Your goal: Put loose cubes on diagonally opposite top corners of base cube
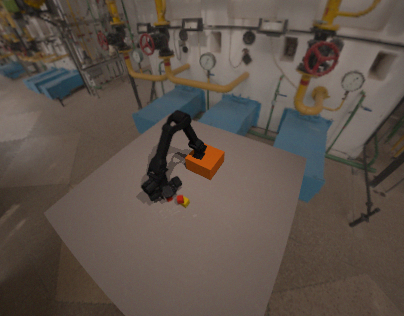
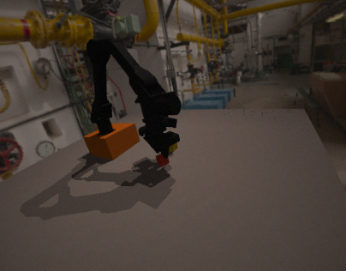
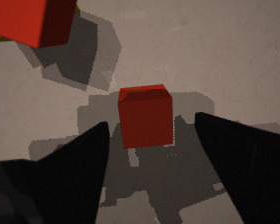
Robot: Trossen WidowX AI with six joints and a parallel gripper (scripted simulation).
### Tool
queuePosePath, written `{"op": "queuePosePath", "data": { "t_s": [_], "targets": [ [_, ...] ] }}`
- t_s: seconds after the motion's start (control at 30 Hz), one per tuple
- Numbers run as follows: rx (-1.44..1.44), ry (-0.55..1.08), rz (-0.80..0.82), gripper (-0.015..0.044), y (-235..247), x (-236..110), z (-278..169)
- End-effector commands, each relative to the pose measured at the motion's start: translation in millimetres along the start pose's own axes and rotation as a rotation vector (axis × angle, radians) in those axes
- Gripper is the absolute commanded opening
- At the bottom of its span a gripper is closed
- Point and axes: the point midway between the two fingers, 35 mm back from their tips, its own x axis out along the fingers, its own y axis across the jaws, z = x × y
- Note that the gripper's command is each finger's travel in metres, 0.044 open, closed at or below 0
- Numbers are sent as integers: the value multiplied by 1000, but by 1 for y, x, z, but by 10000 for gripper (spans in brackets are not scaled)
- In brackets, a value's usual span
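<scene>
Wrist view: gripper spread wide, holding nothing, one finger on each side of small red cube without touching | red cube on table, lone | second red cube atop yellow base cube, up-left of the lone one

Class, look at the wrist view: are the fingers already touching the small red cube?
No. The red cube sits on the table between the open fingers, with bare gaps on both sides.
</scene>
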Motion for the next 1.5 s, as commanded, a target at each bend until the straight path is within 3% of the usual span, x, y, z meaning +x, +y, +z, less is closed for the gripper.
{"op": "queuePosePath", "data": {
  "t_s": [0.0, 0.27, 0.47, 0.67, 1.47],
  "targets": [
    [0, 5, 7, 265, 2, 9, -1],
    [0, 5, 7, 265, 3, 19, -1],
    [0, 5, 7, 107, 3, 19, -1],
    [0, 5, 7, 105, 2, 15, -1],
    [0, 5, 6, 105, -2, -60, 1]
  ]
}}
